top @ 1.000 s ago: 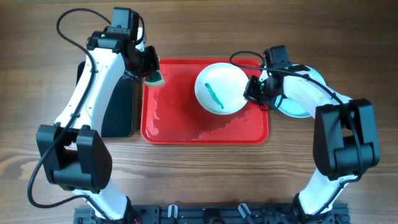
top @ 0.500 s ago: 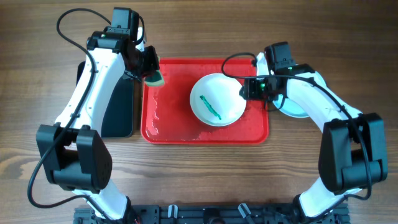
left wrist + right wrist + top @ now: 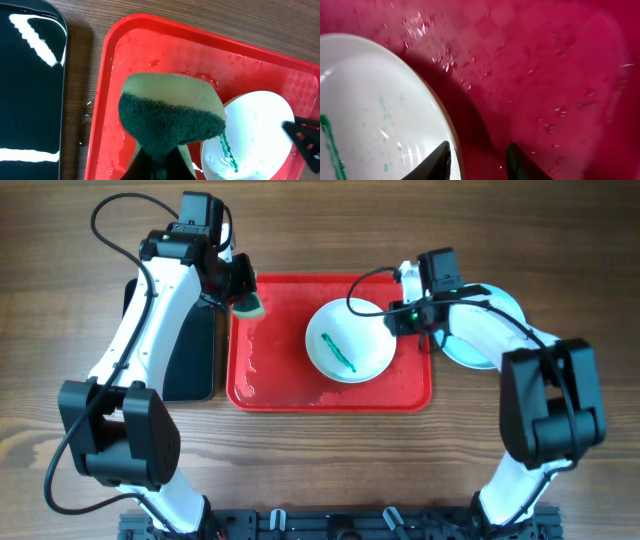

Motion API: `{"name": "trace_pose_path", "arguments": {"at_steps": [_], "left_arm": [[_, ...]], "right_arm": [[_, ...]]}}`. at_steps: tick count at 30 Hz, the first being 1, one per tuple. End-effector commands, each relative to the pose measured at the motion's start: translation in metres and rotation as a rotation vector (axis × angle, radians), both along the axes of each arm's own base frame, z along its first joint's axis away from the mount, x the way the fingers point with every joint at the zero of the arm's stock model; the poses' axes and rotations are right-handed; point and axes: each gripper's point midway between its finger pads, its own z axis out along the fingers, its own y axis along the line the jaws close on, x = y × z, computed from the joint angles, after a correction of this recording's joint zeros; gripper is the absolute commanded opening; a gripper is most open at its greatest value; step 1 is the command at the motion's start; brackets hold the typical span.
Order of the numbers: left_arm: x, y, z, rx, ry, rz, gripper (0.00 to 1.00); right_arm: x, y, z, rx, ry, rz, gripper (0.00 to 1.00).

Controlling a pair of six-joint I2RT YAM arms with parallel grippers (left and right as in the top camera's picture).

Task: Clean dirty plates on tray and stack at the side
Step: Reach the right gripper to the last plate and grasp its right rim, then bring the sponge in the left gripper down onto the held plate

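White plate (image 3: 366, 346) flat on red tray (image 3: 270, 380); right fingers (image 3: 521, 164) spread at rim; left fingers (image 3: 155, 167) pinching sponge (image 3: 170, 111)

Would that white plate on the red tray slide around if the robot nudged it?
Likely yes: the tray glistens with droplets, so the white plate could slide easily. It sits flat and shallow, so tipping seems unlikely.

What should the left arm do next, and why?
Probably carry the sponge in the left pincer right and down onto the white plate: it lies flat in the red tray, its green scribble unwiped, with the right pincer open at its rim.
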Motion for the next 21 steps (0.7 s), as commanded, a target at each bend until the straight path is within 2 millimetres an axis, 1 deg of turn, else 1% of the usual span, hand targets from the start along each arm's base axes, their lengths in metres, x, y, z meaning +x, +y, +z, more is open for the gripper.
{"name": "trace_pose_path", "arguments": {"at_steps": [1, 2, 5, 8, 12, 15, 20, 21], "left_arm": [[0.0, -0.001, -0.003, 0.002, 0.008, 0.013, 0.04], [0.0, -0.001, -0.003, 0.002, 0.008, 0.013, 0.04], [0.0, -0.001, -0.003, 0.002, 0.007, 0.013, 0.04], [0.0, -0.001, -0.003, 0.001, 0.005, 0.013, 0.04], [0.0, -0.001, -0.003, 0.001, 0.005, 0.013, 0.04], [0.0, -0.001, -0.003, 0.001, 0.005, 0.013, 0.04], [0.0, -0.001, -0.003, 0.001, 0.005, 0.013, 0.04], [0.0, -0.001, -0.003, 0.001, 0.005, 0.013, 0.04]], "right_arm": [[-0.001, 0.007, -0.007, -0.011, 0.008, 0.034, 0.37], [-0.001, 0.007, -0.007, -0.011, 0.007, 0.034, 0.36], [0.0, 0.004, -0.007, -0.018, 0.016, 0.0, 0.27], [-0.003, 0.003, -0.008, 0.0, 0.052, -0.069, 0.04], [-0.014, 0.008, -0.011, 0.05, 0.153, -0.222, 0.04], [-0.03, 0.014, -0.015, 0.076, 0.275, -0.39, 0.04], [-0.05, 0.036, -0.018, 0.064, 0.339, -0.406, 0.04], [-0.054, 0.045, -0.018, 0.063, 0.338, -0.394, 0.04]]}}
